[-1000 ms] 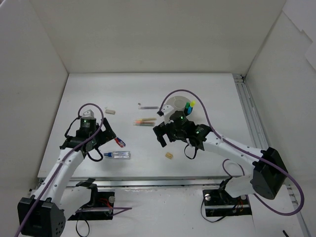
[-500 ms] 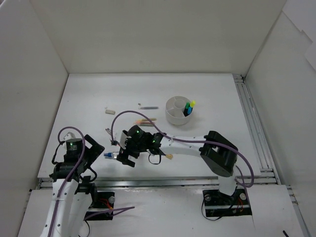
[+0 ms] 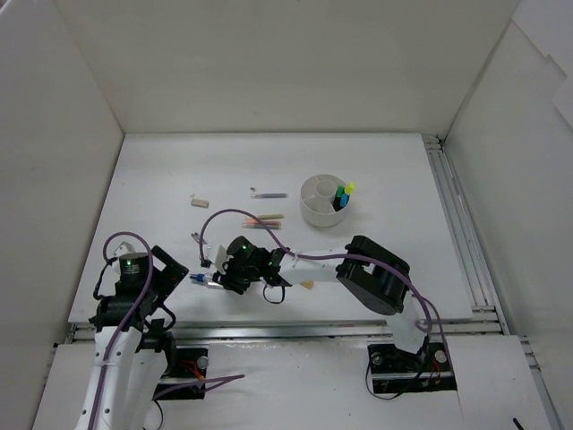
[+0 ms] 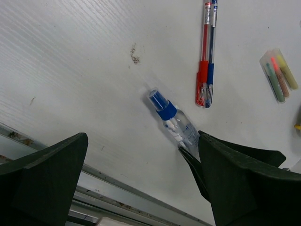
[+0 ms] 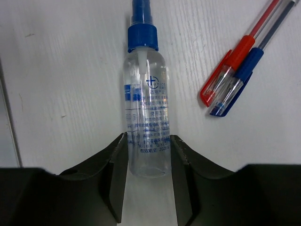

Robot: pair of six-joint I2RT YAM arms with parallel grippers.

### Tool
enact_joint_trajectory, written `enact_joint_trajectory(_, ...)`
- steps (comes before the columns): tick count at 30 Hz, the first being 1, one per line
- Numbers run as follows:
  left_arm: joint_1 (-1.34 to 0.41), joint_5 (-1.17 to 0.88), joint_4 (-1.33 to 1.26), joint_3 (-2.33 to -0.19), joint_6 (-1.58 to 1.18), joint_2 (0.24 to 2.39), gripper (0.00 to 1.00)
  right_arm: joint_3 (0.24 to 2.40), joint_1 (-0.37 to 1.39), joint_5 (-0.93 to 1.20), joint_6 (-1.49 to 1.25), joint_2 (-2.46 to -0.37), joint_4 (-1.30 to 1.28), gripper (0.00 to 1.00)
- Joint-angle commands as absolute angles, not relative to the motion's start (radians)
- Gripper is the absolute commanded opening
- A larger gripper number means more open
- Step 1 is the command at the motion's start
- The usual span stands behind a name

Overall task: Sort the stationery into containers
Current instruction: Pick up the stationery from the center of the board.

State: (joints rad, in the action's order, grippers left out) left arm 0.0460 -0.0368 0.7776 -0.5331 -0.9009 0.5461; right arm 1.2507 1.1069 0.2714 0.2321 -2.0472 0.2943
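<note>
The right arm is reaching far to its left, stretched low across the counter (image 3: 385, 170), and the right fingers (image 5: 121, 160) are pressing on both sides of the clear blue-capped spray bottle (image 5: 146, 117) near its base. The bottle is lying flat between them with its cap pointing away. The red/blue pen (image 5: 230, 80) is lying just off the right-hand finger. The left arm is folding back at the near corner, its left fingers (image 4: 70, 155) spreading wide above the counter, with the bottle near their right-hand tip.
</note>
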Motion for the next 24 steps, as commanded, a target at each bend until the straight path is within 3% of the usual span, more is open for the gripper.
enact_joint_trajectory(1, 0.052, -0.049, 0.741, -0.588, -0.885, 0.548, 0.99, 1.183, 1.13, 0.252, 0.212, -1.925, 0.367, 0.2)
enact_joint_trajectory(5, 0.052, -0.162, 0.661, -0.575, -0.818, 0.561, 0.99, 1.099, 1.135, 0.278, 0.201, -1.853, 0.432, 0.07)
enact_joint_trajectory(12, 0.016, -0.362, 0.493, -0.548, -0.762, 0.614, 0.99, 1.013, 1.135, 0.23, 0.129, -1.752, 0.575, 0.0)
enact_joint_trajectory(18, 0.006, -0.402, 0.422, -0.531, -0.77, 0.615, 0.99, 0.963, 1.126, 0.077, 0.058, -1.684, 0.638, 0.0)
enact_joint_trajectory(24, 0.006, -0.405, 0.39, -0.551, -0.756, 0.597, 0.99, 0.812, 0.925, -0.043, -0.118, -1.517, 0.759, 0.0)
